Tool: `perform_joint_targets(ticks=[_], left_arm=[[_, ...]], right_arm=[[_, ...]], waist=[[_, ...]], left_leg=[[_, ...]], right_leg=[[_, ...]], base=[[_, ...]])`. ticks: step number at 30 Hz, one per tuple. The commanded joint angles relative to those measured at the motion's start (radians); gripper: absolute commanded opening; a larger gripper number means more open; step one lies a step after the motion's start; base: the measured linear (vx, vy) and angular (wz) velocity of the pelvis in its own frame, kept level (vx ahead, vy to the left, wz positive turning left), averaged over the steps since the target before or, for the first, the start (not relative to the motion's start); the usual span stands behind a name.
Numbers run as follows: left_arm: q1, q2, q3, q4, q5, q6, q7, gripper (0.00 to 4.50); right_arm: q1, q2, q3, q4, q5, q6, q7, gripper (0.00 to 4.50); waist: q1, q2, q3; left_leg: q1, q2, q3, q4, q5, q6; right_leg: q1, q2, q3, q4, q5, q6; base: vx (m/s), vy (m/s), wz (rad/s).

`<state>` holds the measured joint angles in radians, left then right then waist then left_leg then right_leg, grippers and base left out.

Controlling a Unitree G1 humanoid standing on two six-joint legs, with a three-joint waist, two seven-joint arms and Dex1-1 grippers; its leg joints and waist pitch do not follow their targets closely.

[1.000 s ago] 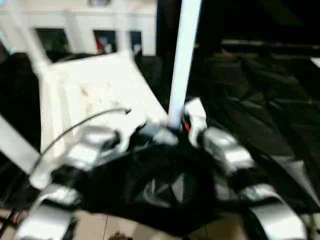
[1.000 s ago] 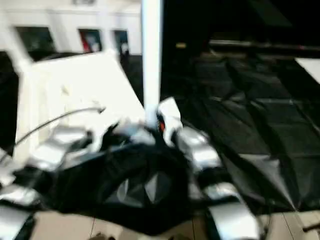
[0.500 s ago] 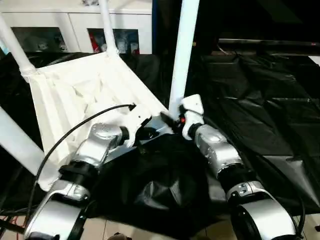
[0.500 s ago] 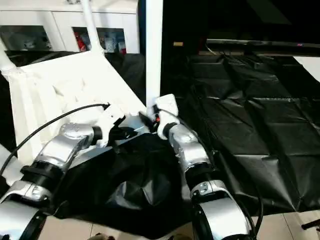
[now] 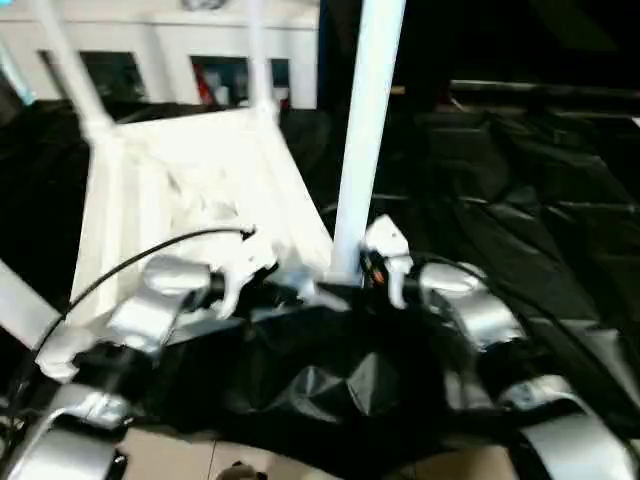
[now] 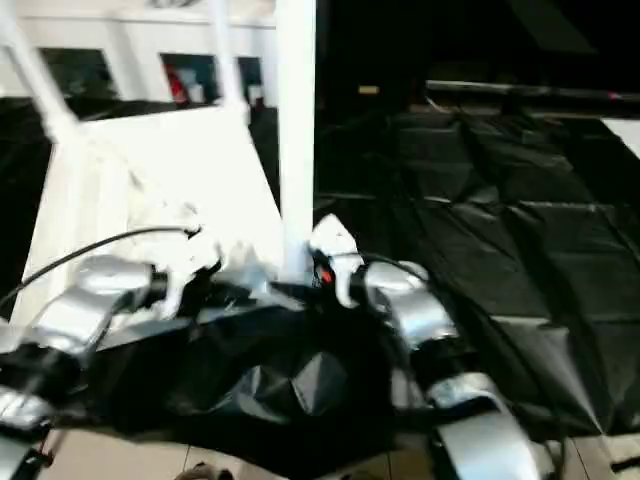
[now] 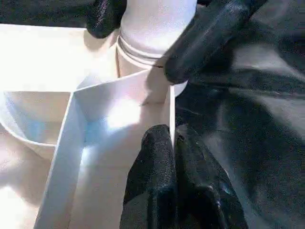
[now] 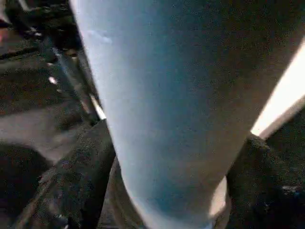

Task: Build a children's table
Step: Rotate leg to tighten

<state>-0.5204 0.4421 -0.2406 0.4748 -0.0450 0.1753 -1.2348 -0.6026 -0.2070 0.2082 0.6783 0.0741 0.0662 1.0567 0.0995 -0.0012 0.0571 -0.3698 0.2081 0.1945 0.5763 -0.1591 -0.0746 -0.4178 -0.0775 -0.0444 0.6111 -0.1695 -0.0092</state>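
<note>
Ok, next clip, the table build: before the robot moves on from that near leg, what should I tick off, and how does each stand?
1. Near leg standing in its corner socket: ok, upright.
2. Leg pushed fully home: cannot tell, the joint is partly hidden.
3. Right gripper fingers either side of the leg's base: ok; firm grip, cannot tell.
4. Left gripper shut, fingertips at the table top rim beside the socket: ok.
5. Two far legs in their corners: ok.
6. Fourth leg fitted: ok.

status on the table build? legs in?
Tabletop lies underside up on black sheeting, four legs standing from its corners. In hand: right gripper straddles the near leg at its socket; left gripper, shut, presses the rim. Left: confirm seating, flip upright.
</note>
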Motion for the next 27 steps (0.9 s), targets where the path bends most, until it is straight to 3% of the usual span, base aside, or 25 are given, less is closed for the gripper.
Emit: perform_joint_targets(ticks=[1, 6, 12, 17, 21, 27], left_arm=[[-0.012, -0.01, -0.026, -0.061, -0.037, -0.028, -0.056, 0.0], [-0.009, 0.009, -0.031, -0.068, -0.045, -0.019, -0.096, 0.0], [-0.027, -0.021, -0.001, -0.036, -0.031, 0.007, -0.007, 0.0], [-0.051, -0.072, 0.031, -0.019, -0.017, 0.041, 0.115, 0.0], [-0.106, -0.147, 0.069, 0.044, 0.01, 0.099, 0.308, 0.0], [-0.154, -0.21, 0.094, 0.106, 0.018, 0.099, 0.436, 0.0]], right_arm=[[0.009, -0.009, 0.032, -0.031, 0.008, 0.017, 0.048, 3.27], [0.018, -0.021, 0.043, -0.058, 0.01, 0.048, 0.107, 2.91], [0.019, 0.017, 0.012, -0.053, 0.031, 0.084, 0.035, 2.7], [0.007, 0.097, -0.052, 0.006, 0.015, 0.092, -0.194, 2.66], [-0.028, 0.182, -0.132, 0.104, 0.011, 0.084, -0.47, 2.66], [-0.062, 0.246, -0.17, 0.178, 0.002, 0.058, -0.641, 2.66]], waist=[[-0.001, 0.0, -0.07], [0.011, 0.008, -0.071], [0.01, 0.007, -0.071], [0.005, 0.0, -0.069], [-0.016, -0.001, -0.07], [-0.019, -0.001, -0.074]], left_leg=[[0.016, 0.022, -0.007, -0.062, -0.27, 0.018], [0.016, 0.022, -0.007, -0.061, -0.258, 0.017], [0.017, 0.02, -0.009, -0.063, -0.28, 0.0], [0.016, 0.018, -0.012, -0.066, -0.283, -0.011], [0.014, 0.014, -0.015, -0.067, -0.274, -0.036], [0.011, 0.01, -0.008, -0.059, -0.216, 0.003]], right_leg=[[0.05, -0.051, 0.034, -0.067, -0.217, -0.216], [0.049, -0.051, 0.034, -0.065, -0.199, -0.219], [0.05, -0.05, 0.033, -0.067, -0.218, -0.216], [0.048, -0.055, 0.034, -0.072, -0.281, -0.19], [0.048, -0.055, 0.034, -0.074, -0.3, -0.179], [0.05, -0.049, 0.035, -0.07, -0.185, -0.195]], base=[[0.0, 0.0, 0.0], [0.0, 0.0, 0.0], [0.0, 0.0, 0.0], [0.0, 0.0, 0.0], [0.0, 0.0, 0.0], [0.0, 0.0, 0.0]])
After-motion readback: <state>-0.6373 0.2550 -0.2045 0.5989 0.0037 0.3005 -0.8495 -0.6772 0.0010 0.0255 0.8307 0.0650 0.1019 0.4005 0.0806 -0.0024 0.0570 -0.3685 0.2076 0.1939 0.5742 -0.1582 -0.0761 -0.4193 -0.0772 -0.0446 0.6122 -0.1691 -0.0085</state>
